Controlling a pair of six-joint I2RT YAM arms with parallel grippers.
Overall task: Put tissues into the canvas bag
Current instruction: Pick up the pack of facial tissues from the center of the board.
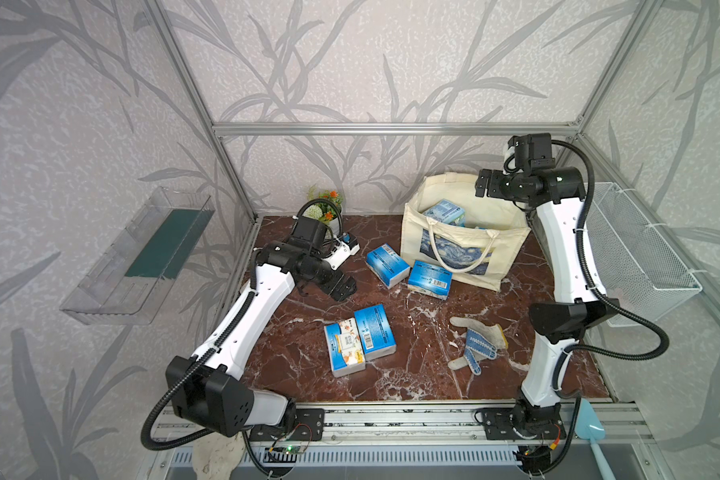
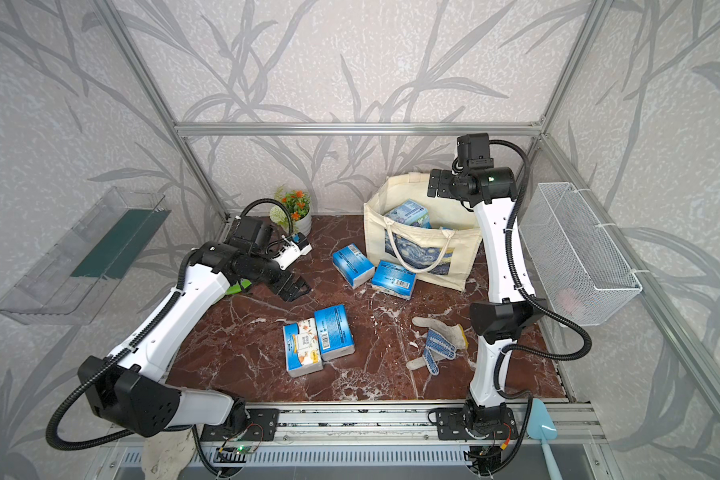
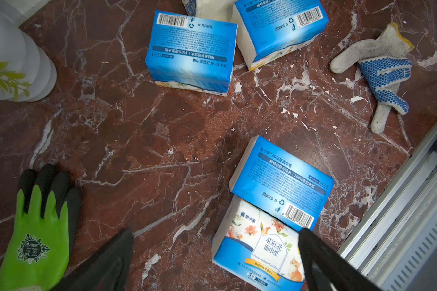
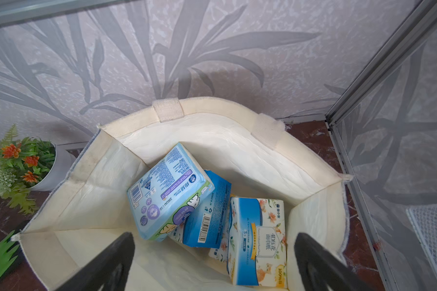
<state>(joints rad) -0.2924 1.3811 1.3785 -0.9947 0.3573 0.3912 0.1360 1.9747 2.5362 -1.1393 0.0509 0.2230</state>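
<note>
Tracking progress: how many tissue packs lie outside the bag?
4: a flowery pack and a blue pack side by side toward the front; two more packs before the bag. Others could hide behind it.

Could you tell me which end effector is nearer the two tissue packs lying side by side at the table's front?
Left. The left end effector is open just behind the two tissue packs; the right end effector is open above the canvas bag at the back.

The canvas bag (image 4: 91, 191) gapes open from above (tissue packs (image 4: 169, 191) crowd most of its floor). Two packs (image 1: 387, 265) block its front wall; farther from the bag lies bare marble (image 1: 416, 316), then a pack pair (image 1: 360, 338) and a dotted glove (image 1: 476, 345)
</note>
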